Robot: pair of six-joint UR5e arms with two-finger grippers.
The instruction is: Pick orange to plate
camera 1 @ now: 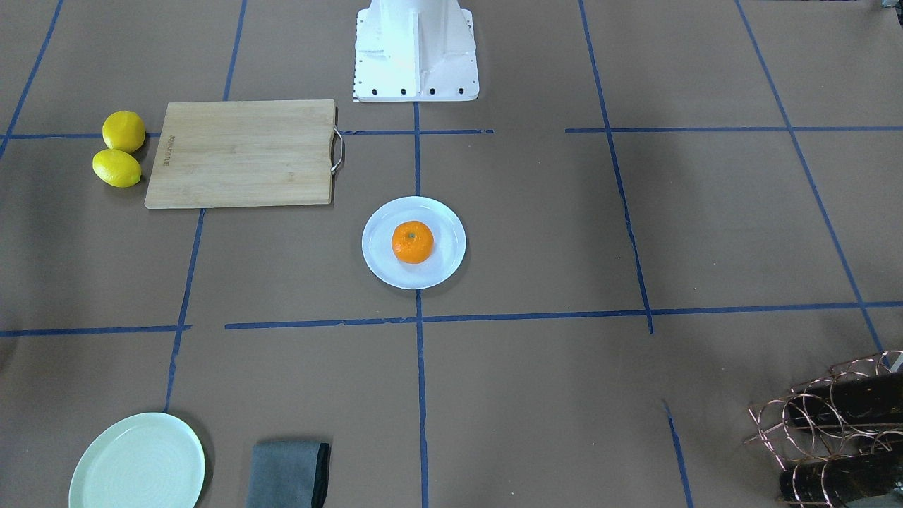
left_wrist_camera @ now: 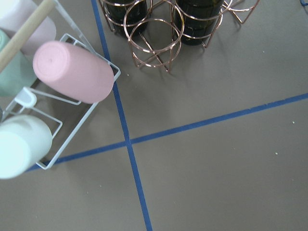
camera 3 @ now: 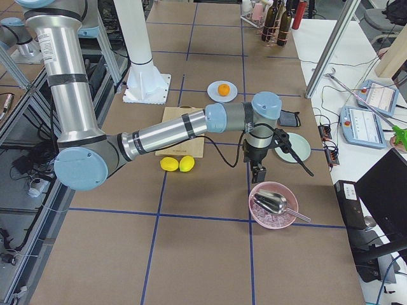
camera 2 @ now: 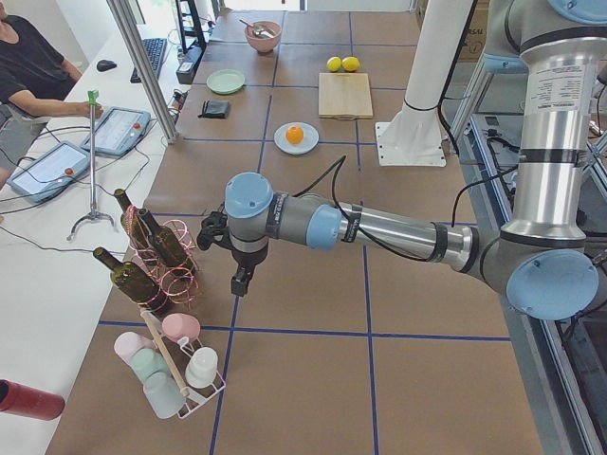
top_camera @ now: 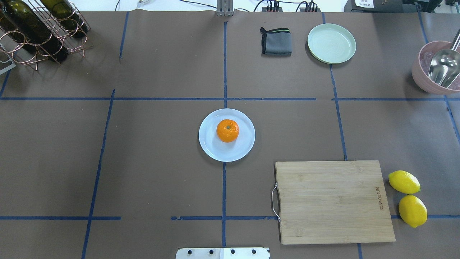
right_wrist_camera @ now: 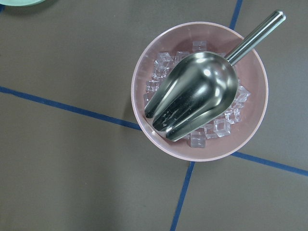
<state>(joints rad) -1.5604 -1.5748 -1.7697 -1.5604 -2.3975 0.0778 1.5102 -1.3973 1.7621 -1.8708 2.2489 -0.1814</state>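
Front-facing view: the orange (camera 1: 413, 241) sits stem up near the centre of the white plate (camera 1: 381, 267), at the middle of the brown table (camera 1: 564, 233). The plate's rim touches nothing. The nearest thing is the cutting board (camera 1: 243, 153), which lies apart from the plate, toward the robot's edge. 2 lemons (camera 1: 123, 131) lie just beside the board's outer end. A mint-green plate (camera 1: 137, 466) and a grey cloth (camera 1: 288, 474) lie at the operators' edge.

Overhead view: a wine rack (top_camera: 43, 32) stands at the far edge on the left. A pink bowl (top_camera: 418, 77) holding a metal scoop (top_camera: 442, 66) is cut off by the view's right edge.

Left side view: the left gripper (camera 2: 242, 282) hangs pointing down above the table's left end, just beside the wine rack and near a cup rack (camera 2: 180, 374), well apart from the plate. Its finger spacing cannot be told.

Right side view: the right gripper (camera 3: 259, 173) hangs above the table's right end, between the pink bowl and the mint-green plate. Its opening cannot be told either.

Left wrist view: the cup rack's corner and the wine rack's copper rings lie below.

Right wrist view: the pink bowl lies below, with ice cubes under the scoop.
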